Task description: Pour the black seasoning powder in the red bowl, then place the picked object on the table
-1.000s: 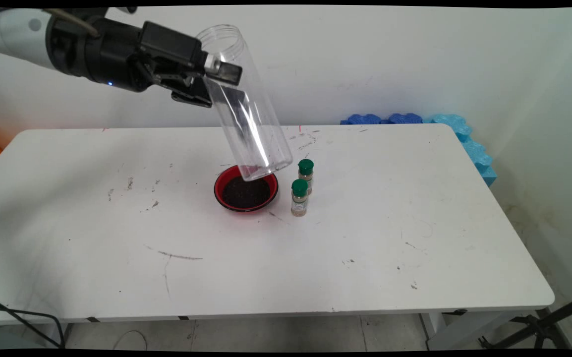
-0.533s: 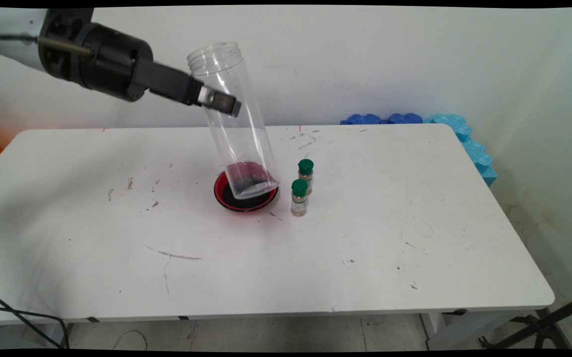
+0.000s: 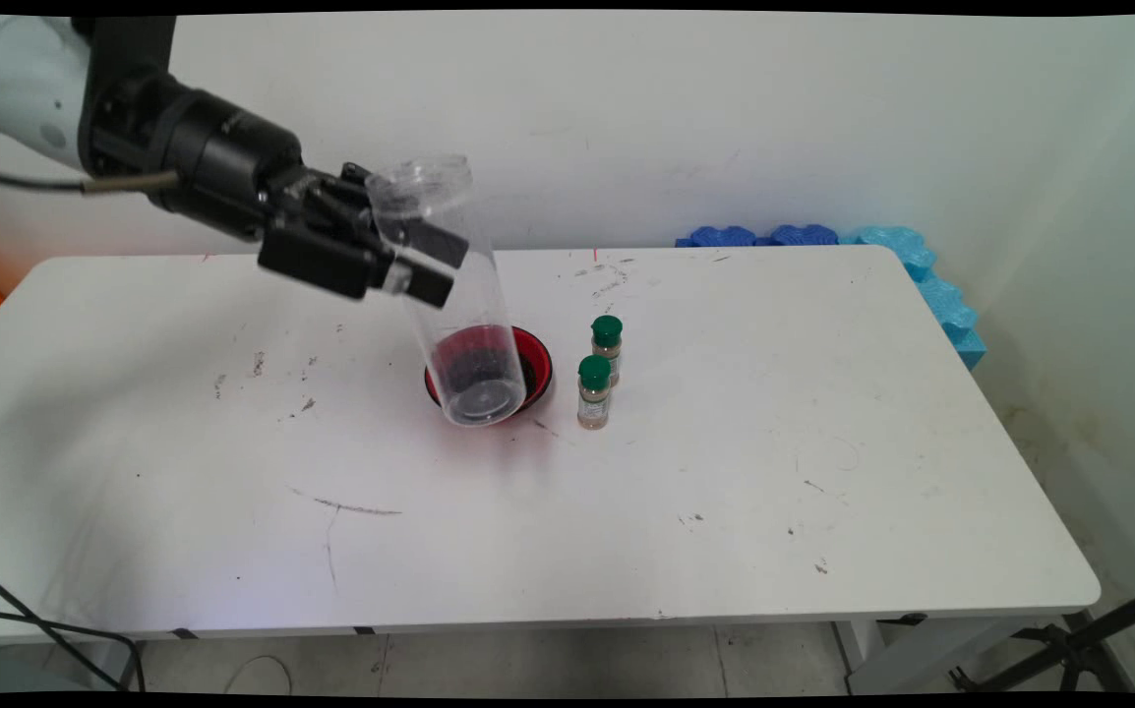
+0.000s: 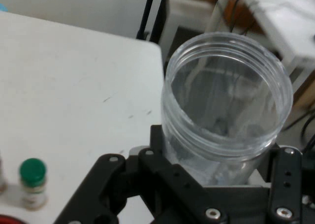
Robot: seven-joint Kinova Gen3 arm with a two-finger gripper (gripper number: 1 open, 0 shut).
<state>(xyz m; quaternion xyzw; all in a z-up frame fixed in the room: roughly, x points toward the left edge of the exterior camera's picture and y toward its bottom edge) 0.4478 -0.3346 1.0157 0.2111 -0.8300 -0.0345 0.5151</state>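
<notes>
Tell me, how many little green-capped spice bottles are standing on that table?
2. Both stand just right of the red bowl: one green-capped spice bottle nearer the camera, the other right behind it. Nothing suggests more are hidden.

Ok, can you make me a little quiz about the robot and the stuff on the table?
1. True or false: the clear plastic jar the gripper holds is upright.
2. How many green-capped spice bottles stand right of the red bowl? A) one B) two C) three
3. Fill in: the red bowl holds something ____ in colour.

Key
1. False: the clear plastic jar is tilted, open mouth up, its base low in front of the red bowl.
2. B: near spice bottle and far spice bottle.
3. Dark.
</notes>
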